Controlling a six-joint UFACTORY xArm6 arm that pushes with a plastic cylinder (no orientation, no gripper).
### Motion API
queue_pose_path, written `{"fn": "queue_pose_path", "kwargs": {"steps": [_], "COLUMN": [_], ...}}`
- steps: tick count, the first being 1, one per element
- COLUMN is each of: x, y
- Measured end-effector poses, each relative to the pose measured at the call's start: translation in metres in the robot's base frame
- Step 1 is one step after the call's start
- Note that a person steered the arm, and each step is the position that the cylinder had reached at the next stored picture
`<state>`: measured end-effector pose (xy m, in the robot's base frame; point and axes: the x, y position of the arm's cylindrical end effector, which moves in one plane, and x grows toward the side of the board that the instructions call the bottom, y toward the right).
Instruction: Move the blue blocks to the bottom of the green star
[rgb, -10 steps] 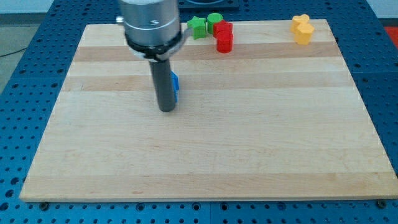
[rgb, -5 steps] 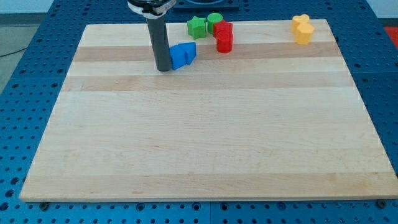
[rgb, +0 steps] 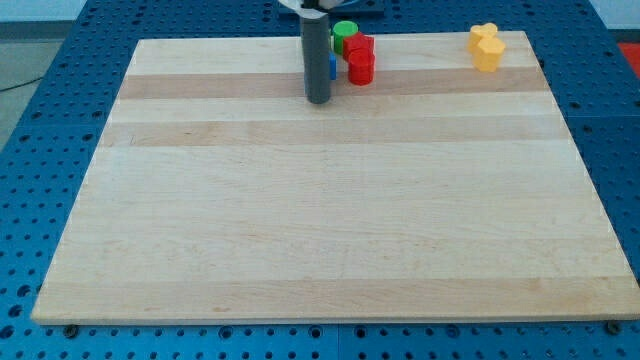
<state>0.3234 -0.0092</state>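
My dark rod stands upright near the view's top centre, its tip (rgb: 319, 100) on the wooden board (rgb: 330, 200). Only a thin sliver of a blue block (rgb: 333, 68) shows at the rod's right edge, next to the red blocks; the rest of the blue blocks is hidden behind the rod. The green star is hidden behind the rod too. A green cylinder (rgb: 345, 32) shows just right of the rod's top. The tip sits just below and left of the blue sliver.
Two red blocks (rgb: 360, 60) stand stacked close together right of the rod, below the green cylinder. Two yellow blocks (rgb: 486, 46) sit at the board's top right corner. A blue perforated table (rgb: 40, 120) surrounds the board.
The rod has moved right and toward the view's top, pushing the blue blocks with it toward the green and red blocks. The blue blocks and green star are now mostly hidden behind the rod.
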Motion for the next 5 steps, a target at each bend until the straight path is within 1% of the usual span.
{"fn": "queue_pose_path", "kwargs": {"steps": [1, 2, 3, 4, 5], "x": [0.000, 0.012, 0.004, -0.020, -0.020], "y": [0.011, -0.008, -0.084, -0.099, -0.066]}}
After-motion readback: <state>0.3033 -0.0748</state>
